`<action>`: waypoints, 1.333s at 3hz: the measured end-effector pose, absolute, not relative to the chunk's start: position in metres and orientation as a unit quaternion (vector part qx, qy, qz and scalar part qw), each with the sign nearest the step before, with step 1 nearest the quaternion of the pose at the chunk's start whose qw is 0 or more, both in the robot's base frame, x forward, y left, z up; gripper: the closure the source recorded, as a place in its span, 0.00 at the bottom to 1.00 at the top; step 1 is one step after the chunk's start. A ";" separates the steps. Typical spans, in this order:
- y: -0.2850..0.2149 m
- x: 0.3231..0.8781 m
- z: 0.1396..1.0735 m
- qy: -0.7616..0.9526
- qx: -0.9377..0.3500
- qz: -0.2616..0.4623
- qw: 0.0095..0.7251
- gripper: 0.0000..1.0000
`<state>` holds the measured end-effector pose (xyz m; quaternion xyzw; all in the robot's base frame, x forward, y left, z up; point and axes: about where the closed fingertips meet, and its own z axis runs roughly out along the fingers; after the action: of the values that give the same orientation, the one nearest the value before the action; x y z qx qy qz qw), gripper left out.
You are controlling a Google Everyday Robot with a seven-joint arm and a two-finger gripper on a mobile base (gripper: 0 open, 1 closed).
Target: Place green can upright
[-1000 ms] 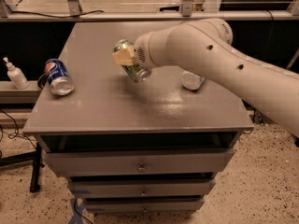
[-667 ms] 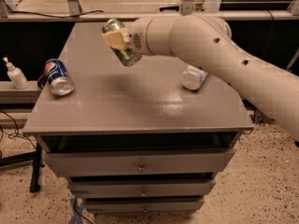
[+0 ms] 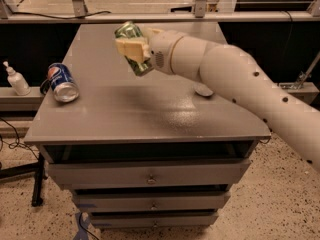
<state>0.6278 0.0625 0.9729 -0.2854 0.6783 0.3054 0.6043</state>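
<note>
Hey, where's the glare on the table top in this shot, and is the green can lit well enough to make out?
In the camera view, a pale sheen spreads over the middle of the table top, below the arm; the green can, held tilted above the table in the gripper, is evenly lit and its mottling shows; the spaces either side of the table are nearly black.

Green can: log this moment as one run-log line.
gripper: shut on green can | pose: tilted, above table | upright placement: not yet done | Pepsi can: on its side, table left
</note>
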 end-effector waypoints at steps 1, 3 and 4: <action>0.024 0.619 0.967 0.670 -0.273 0.310 0.617 1.00; -0.041 0.626 0.976 0.652 -0.282 0.305 0.634 1.00; -0.079 0.627 0.979 0.648 -0.274 0.302 0.644 1.00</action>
<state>0.6267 -0.0793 0.9789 -0.2739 0.6478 0.3016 0.6438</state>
